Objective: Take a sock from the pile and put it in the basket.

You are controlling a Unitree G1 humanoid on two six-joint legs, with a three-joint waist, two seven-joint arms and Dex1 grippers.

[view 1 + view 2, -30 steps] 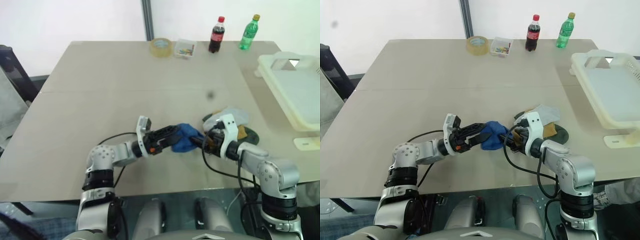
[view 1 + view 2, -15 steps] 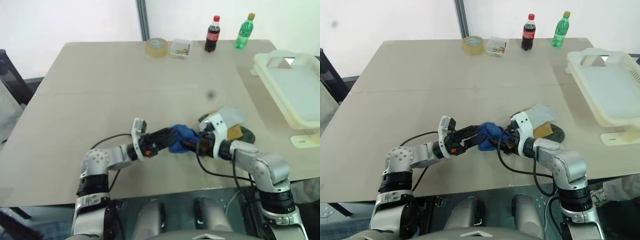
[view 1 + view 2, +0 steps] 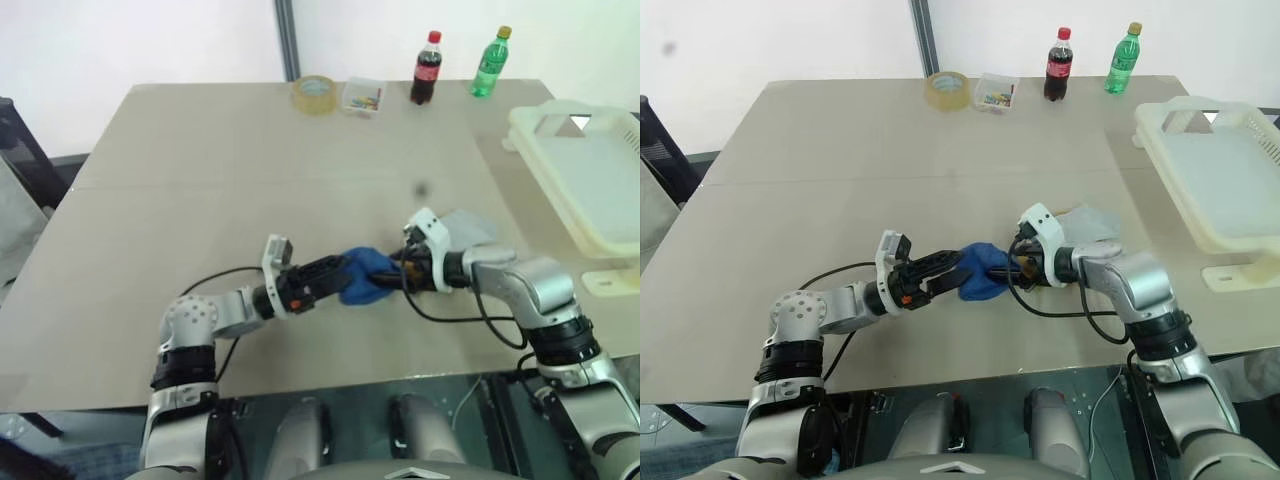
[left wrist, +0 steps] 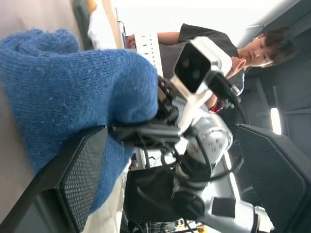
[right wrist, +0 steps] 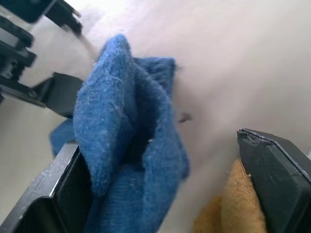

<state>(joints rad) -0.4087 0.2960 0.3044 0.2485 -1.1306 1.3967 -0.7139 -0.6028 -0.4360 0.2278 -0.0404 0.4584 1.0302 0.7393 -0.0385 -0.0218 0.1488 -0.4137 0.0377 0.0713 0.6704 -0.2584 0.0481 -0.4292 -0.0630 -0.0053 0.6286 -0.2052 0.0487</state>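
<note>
The royal-blue sock (image 3: pixel 366 281) lies bunched on the table, between my two grippers. My left gripper (image 3: pixel 340 270) comes at it from the left, jaws wide open, one finger (image 4: pixel 77 174) against the blue fabric. My right gripper (image 3: pixel 397 275) meets it from the right, also open, the sock (image 5: pixel 126 136) resting against one finger (image 5: pixel 63 189). Just behind my right forearm is the pile, showing a pale grey sock (image 3: pixel 466 228) and a mustard one (image 5: pixel 233 206). The cream-white basket (image 3: pixel 545 112) stands at the table's right edge.
A tape roll (image 3: pixel 314 93), a small clear box (image 3: pixel 365 97), a cola bottle (image 3: pixel 427 68) and a green bottle (image 3: pixel 490 62) line the far edge. A white block (image 3: pixel 610 283) sits near the front right corner. A person (image 4: pixel 248 43) shows behind my right arm.
My right arm has swung its elbow outward and rolled, bringing its gripper in against the sock from the right. The left gripper has held still. The camera has shifted slightly.
</note>
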